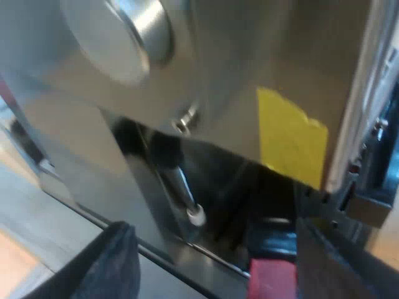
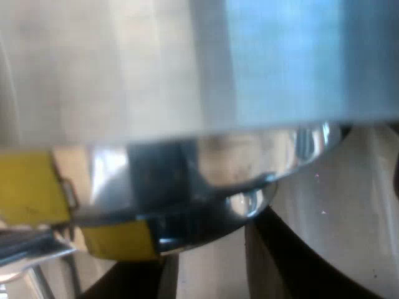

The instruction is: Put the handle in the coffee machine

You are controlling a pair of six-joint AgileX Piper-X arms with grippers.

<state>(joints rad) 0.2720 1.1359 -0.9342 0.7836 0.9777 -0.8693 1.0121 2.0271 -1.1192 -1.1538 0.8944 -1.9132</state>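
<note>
Left gripper (image 1: 212,249): your fingers stand wide apart, clamping nothing.
Handle (image 1: 269,279): red end at the espresso machine's (image 1: 299,62) front, between those fingers, hard beside one.
Right gripper (image 2: 209,274): close against the machine; you cannot tell its grip.

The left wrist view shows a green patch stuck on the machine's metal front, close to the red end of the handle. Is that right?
Not quite. The patch is yellow, not green, as the left wrist view shows. The rest holds: it is stuck on the metal front of the espresso machine, close to the handle's red end.
</note>
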